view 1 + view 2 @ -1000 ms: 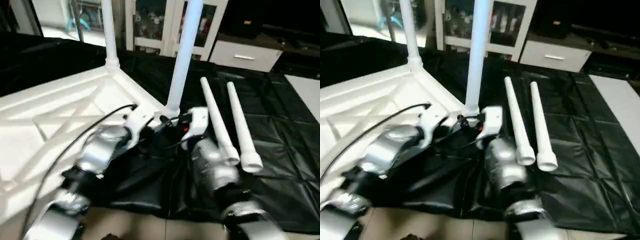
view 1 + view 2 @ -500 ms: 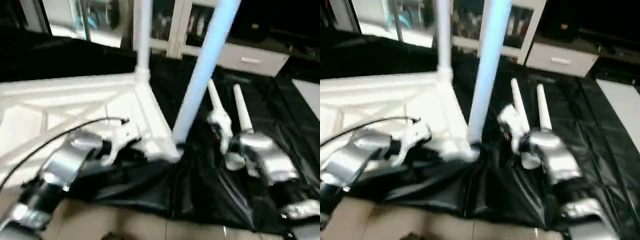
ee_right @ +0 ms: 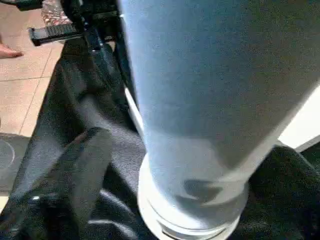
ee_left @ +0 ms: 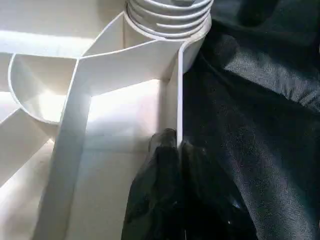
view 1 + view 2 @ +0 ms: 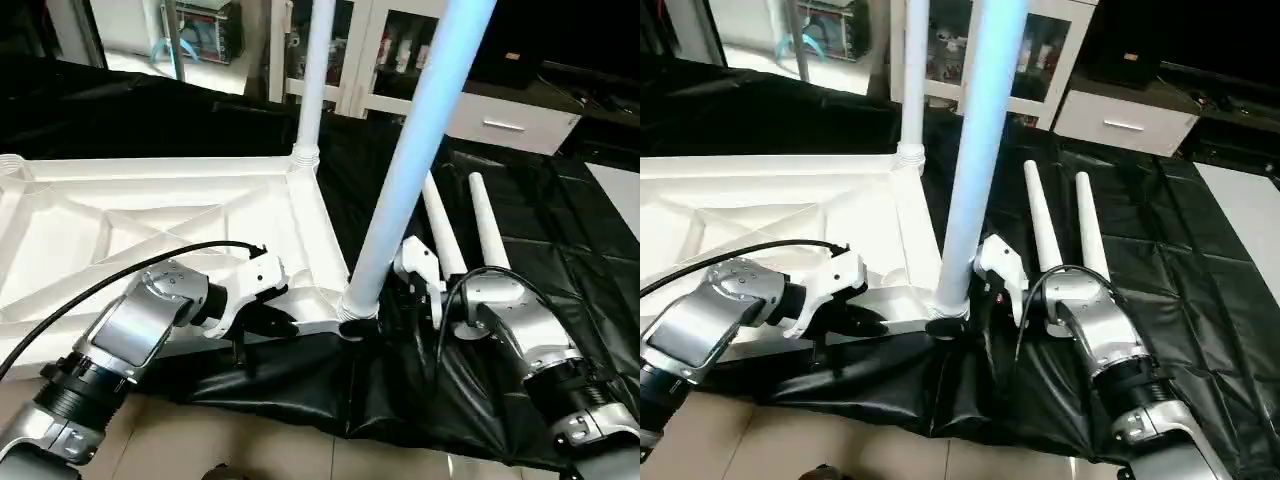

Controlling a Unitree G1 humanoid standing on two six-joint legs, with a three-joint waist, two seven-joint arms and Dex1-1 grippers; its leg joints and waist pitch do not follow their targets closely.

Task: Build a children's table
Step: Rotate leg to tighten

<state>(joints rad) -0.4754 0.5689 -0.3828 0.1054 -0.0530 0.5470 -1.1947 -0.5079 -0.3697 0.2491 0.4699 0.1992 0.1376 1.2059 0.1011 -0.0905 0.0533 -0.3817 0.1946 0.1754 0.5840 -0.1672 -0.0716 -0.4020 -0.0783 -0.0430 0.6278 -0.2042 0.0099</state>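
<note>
The children's table lies upside down: its white ribbed tabletop (image 5: 150, 215) rests on the black cloth. One leg (image 5: 312, 80) stands in the far corner socket. A second leg (image 5: 405, 185) stands in the near corner socket (image 4: 167, 20). Two loose legs (image 5: 436, 225) (image 5: 488, 232) lie side by side to the right. My left gripper (image 5: 278, 322) is shut on the tabletop's thin rim (image 4: 179, 95) just short of the near socket. My right gripper (image 5: 978, 298) is open at the base of the near leg (image 3: 200, 125), one finger (image 3: 86, 157) standing beside it.
The near corner sits at the work table's front edge, where the black cloth (image 5: 300, 375) hangs down over tiled floor (image 5: 250, 445). White cabinets (image 5: 385, 45) and a drawer unit (image 5: 505, 125) stand behind the table. A black cable (image 5: 120, 275) arcs over my left forearm.
The tabletop has swung. My right gripper drew off toward the loose legs, then came back to the near leg's base. The left gripper has kept its hold on the rim.
</note>
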